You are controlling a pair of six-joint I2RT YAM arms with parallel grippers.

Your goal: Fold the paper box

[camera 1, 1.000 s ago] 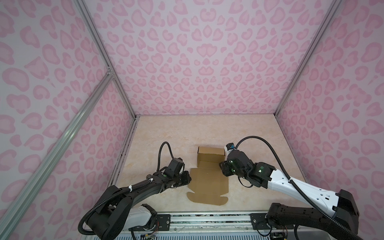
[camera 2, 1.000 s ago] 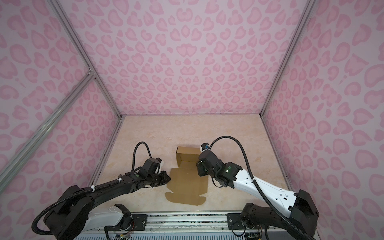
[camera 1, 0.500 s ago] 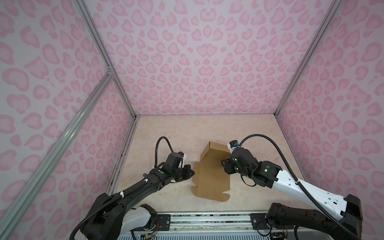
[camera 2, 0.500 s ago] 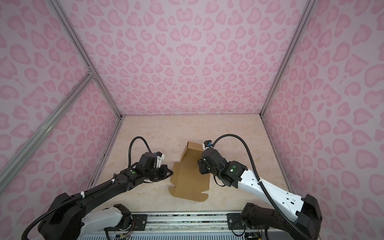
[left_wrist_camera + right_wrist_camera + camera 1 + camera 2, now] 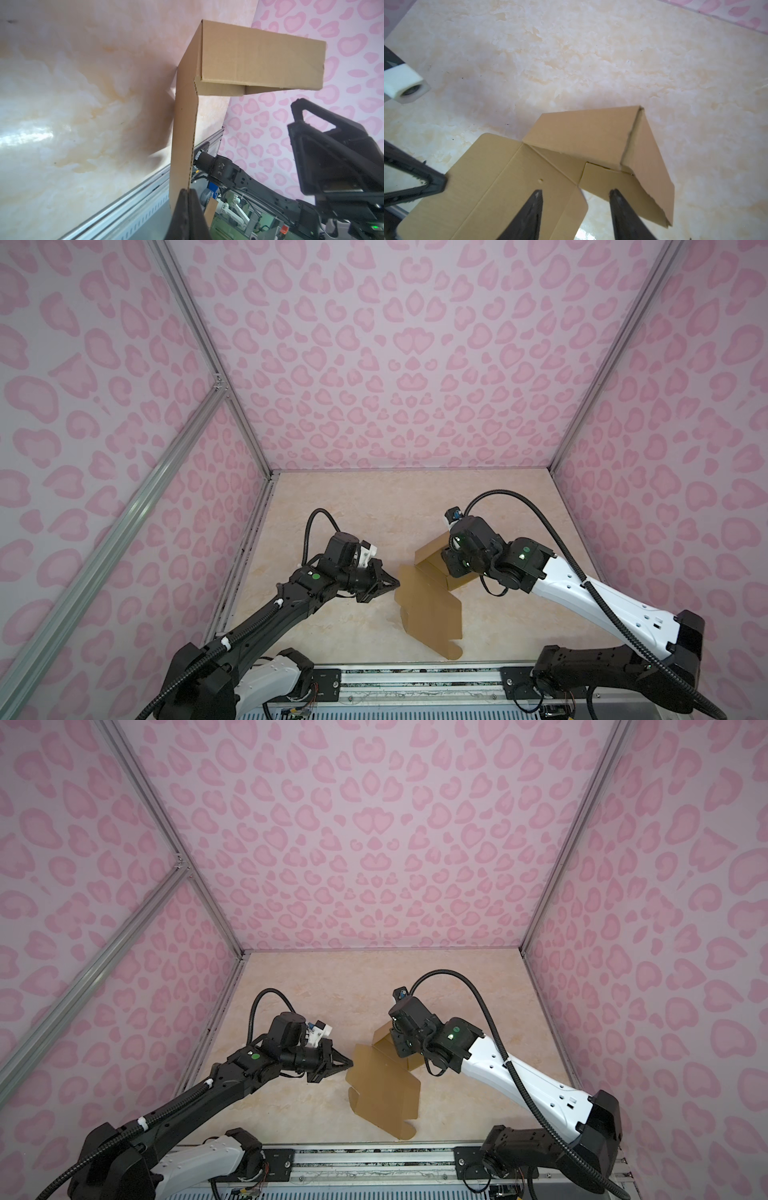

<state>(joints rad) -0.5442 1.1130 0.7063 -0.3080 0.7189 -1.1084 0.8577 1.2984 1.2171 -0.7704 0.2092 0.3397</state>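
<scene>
The left jaws are pressed together, their fingertips (image 5: 184, 201) pinching the thin left edge of the paper box (image 5: 432, 610) near the far left corner of its flat panel. The right jaws stand about half apart with nothing clamped between them. Their two fingertips (image 5: 536, 200) sit over the sheet, one above the flat panel and one above a short side flap, straddling the crease where the panel meets the folded-up end. Whether they touch the cardboard I cannot tell.

The box is only partly formed. In both top views its long axis runs from the near rail toward the back wall, turned a little askew to the edges of the surface (image 5: 353, 506). The near end is a flat flap with a rounded tab pointing at the rail. The far end is folded up into a raised wall and lies partly beneath the right wrist. In the left wrist view the panel shows almost edge-on, with the folded end jutting sideways from it. The box sits in the near middle of the surface, between the two arms.
</scene>
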